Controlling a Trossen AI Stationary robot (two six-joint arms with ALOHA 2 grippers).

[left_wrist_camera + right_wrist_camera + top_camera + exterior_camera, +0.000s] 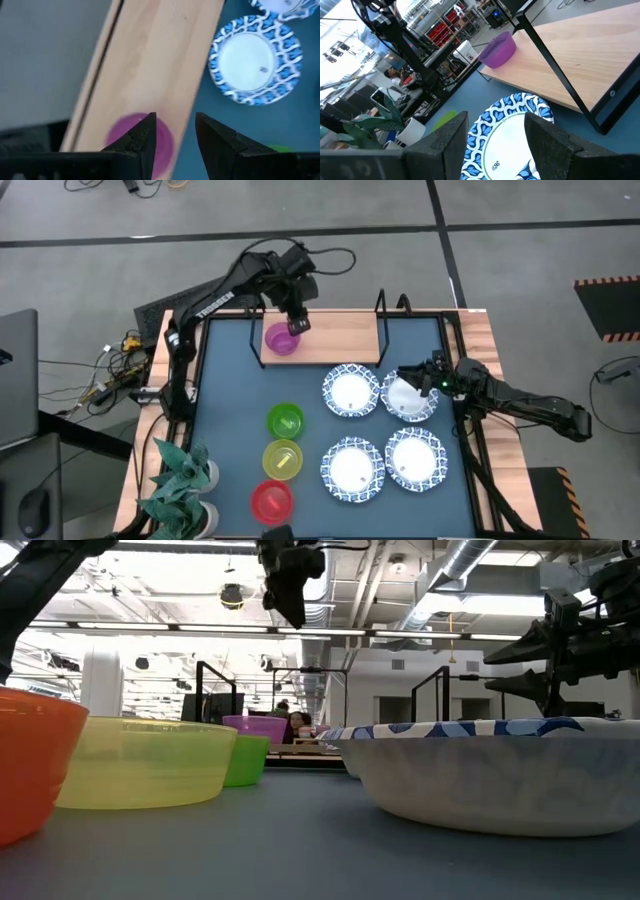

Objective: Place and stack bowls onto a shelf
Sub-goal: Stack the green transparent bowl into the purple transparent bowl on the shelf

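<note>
High view, from the near edge of the table (230,395) outward: a red bowl (271,500), a yellow bowl (283,459) and a green bowl (286,421) stood in one line on the left half of the dark surface, each just beside the next. To their right, four white bowls with blue patterned rims were set out in a square: two nearer ones (352,466) (415,459) and two farther ones (351,392) (410,396).

The right tool (418,379) was positioned over the farther right white bowl. In the right wrist view its two fingers (442,145) stood apart with the farther left white bowl's rim visible between them; they had hold of nothing.

Beyond the bowls, the wooden shelf (340,335) lay along the far edge of the table, with a black frame end (381,320) standing up from it. A purple bowl (282,340) rested on the shelf near its left end.

The left tool (297,321) was raised above the shelf, just beside and above the purple bowl. In the left wrist view its fingers (137,140) were parted by a narrow gap and empty, with the purple bowl visible below them.
</note>
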